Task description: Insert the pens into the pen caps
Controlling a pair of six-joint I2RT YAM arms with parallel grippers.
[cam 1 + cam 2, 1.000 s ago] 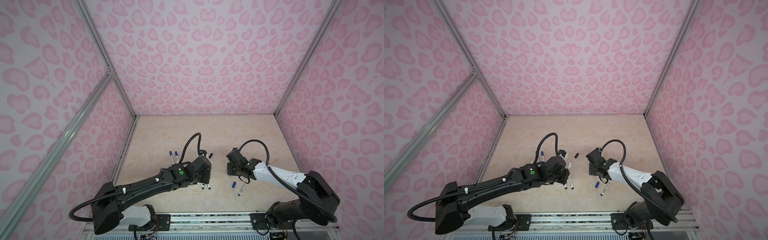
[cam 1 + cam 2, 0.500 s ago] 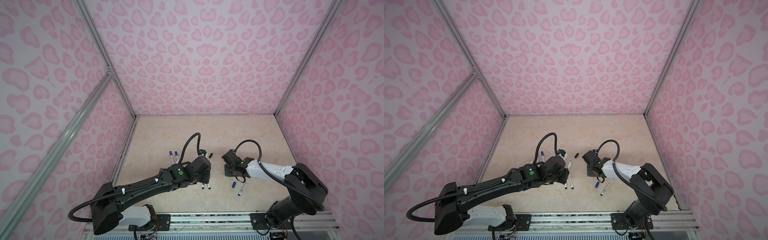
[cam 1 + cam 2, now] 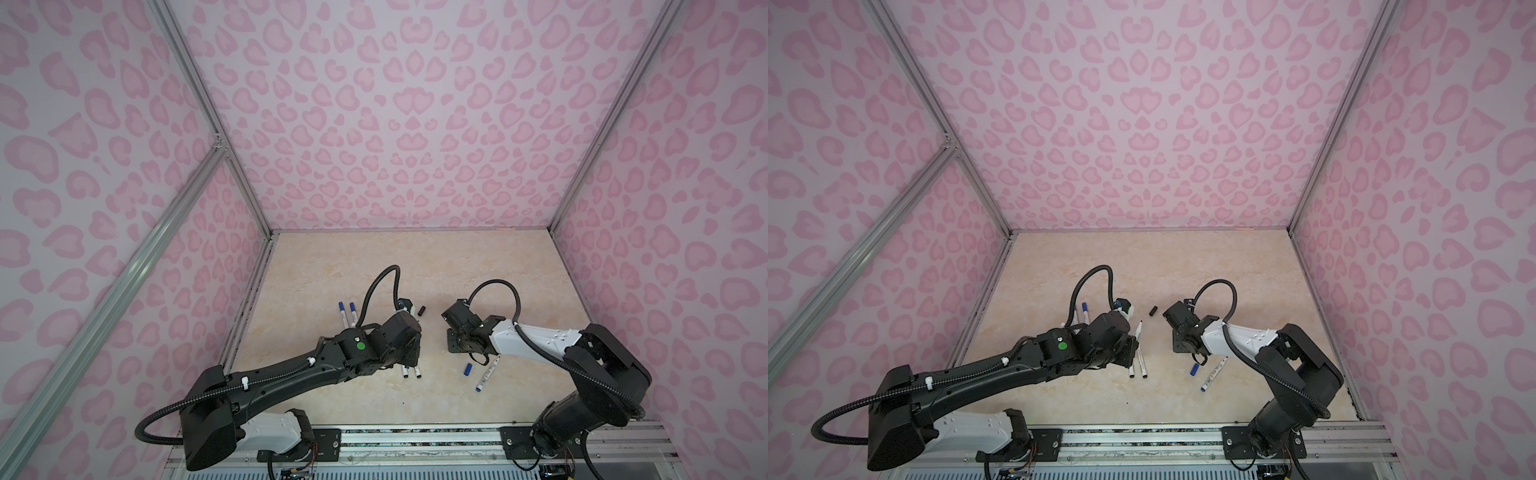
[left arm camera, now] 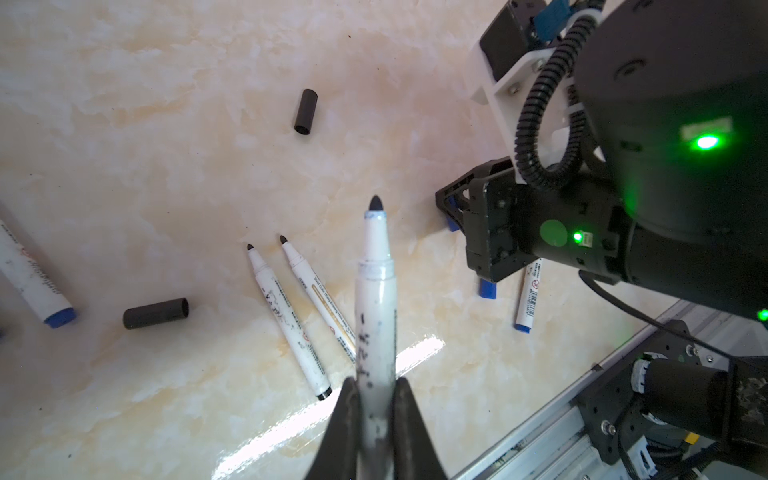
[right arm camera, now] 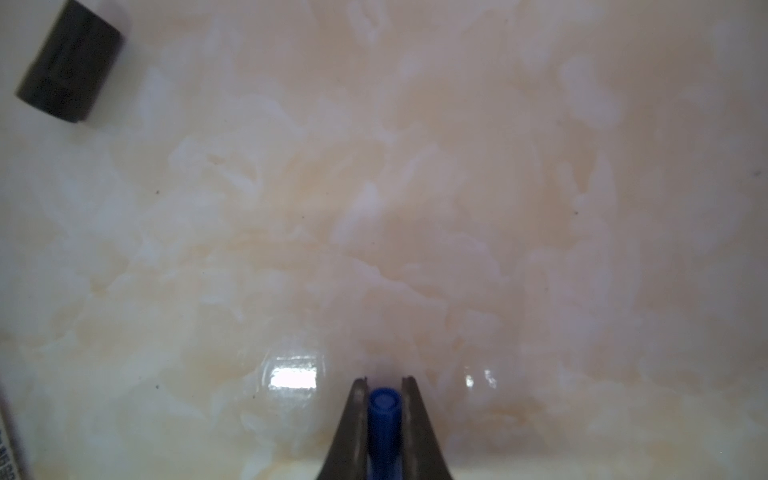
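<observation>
Our left gripper [image 4: 376,384] clamped a pen [image 4: 376,291], our right gripper [image 5: 384,386] a blue cap [image 5: 383,409]; only two pens [image 3: 343,318] at nine o'clock looked capped.

Glossy marbled tabletop [image 4: 166,166], matt black plastic cap [image 4: 306,112], smooth white pen [image 4: 376,324]

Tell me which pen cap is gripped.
The blue cap pinched in the right gripper; the other blue cap and both black caps lie loose.

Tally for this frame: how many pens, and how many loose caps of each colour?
Pens: 6, one in the left jaws
Loose black caps: 2
Loose blue caps: 2, one in the right jaws
Total: 10
</observation>
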